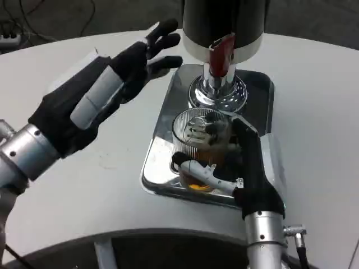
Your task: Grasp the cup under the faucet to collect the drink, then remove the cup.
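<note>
The right hand (pixel 216 168) wraps the clear ribbed glass cup (pixel 197 140), upright on the steel drip tray (pixel 162 140) just below the chrome faucet (pixel 216 89); the left hand (pixel 132 61) hovers spread, farther off.

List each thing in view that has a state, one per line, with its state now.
cup: upright on the tray, held, brown drink inside.
right hand: grips the cup.
left hand: holds nothing, fingers apart, raised left of the dispenser.
faucet lever: red, hand off it.
dispenser: standing at the tray's far end.
tray: flat on the table, carrying cup and dispenser.
</note>
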